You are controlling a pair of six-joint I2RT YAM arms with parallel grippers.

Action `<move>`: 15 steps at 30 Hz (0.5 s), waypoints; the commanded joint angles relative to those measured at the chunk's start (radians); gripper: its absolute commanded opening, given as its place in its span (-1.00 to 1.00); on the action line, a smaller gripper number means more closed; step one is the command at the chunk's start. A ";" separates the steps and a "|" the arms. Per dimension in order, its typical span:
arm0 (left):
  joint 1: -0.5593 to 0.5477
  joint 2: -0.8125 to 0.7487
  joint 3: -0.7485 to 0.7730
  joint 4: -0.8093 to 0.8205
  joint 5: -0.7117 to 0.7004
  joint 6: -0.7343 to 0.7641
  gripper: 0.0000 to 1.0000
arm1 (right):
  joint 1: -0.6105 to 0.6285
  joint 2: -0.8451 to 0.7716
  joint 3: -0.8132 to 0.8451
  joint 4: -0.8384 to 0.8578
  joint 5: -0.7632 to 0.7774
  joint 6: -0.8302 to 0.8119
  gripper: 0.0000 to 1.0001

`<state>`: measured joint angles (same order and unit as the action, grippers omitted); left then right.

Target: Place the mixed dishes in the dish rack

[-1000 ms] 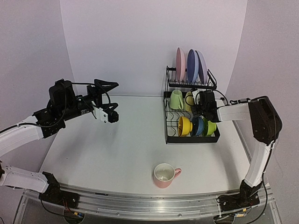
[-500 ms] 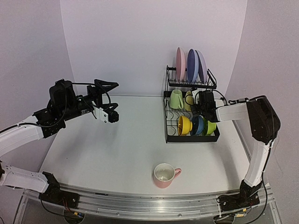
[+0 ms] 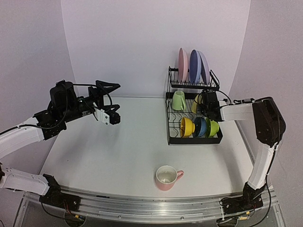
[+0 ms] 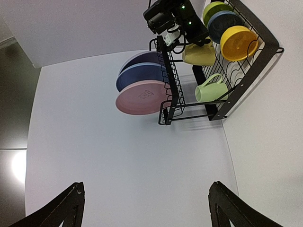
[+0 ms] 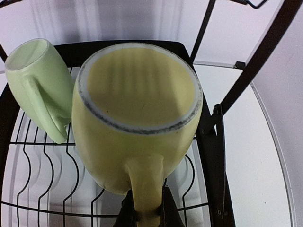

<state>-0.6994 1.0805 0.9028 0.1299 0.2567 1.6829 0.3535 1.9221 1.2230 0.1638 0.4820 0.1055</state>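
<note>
My right gripper [image 5: 144, 215] is clamped on the handle of the yellow mug [image 5: 137, 109], held just ahead of me inside the dish rack [image 5: 217, 156], so it can settle beside the pale green mug [image 5: 38, 80] on my left.

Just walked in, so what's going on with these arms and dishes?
The right gripper holds a glossy yellow ceramic mug by its handle inside the black wire dish rack, beside a pale green mug. Three plates stand on the upper shelf and three bowls sit in the lower tray. A pink mug waits on the table; the left gripper hangs open, empty.
</note>
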 commanded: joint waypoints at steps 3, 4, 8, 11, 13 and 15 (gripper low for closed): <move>0.000 -0.008 0.032 0.010 0.022 -0.010 0.81 | -0.014 0.008 0.072 -0.028 0.116 0.044 -1.00; 0.000 -0.008 0.033 0.010 0.023 -0.010 0.81 | -0.014 0.019 0.075 -0.014 0.124 0.015 -1.00; 0.000 -0.015 0.033 0.002 0.024 -0.011 0.81 | -0.014 0.046 0.057 0.085 0.104 -0.159 -1.00; 0.000 -0.024 0.031 -0.006 0.019 -0.011 0.81 | -0.016 0.048 0.043 0.121 0.060 -0.249 -1.00; 0.000 -0.030 0.031 -0.013 0.013 -0.011 0.81 | -0.016 0.046 0.041 0.133 0.046 -0.291 -1.00; 0.000 -0.036 0.031 -0.020 0.009 -0.011 0.81 | -0.023 0.046 0.040 0.141 0.043 -0.316 -1.00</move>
<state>-0.6994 1.0771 0.9028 0.1250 0.2614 1.6779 0.3515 1.9485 1.2494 0.2039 0.5328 -0.0553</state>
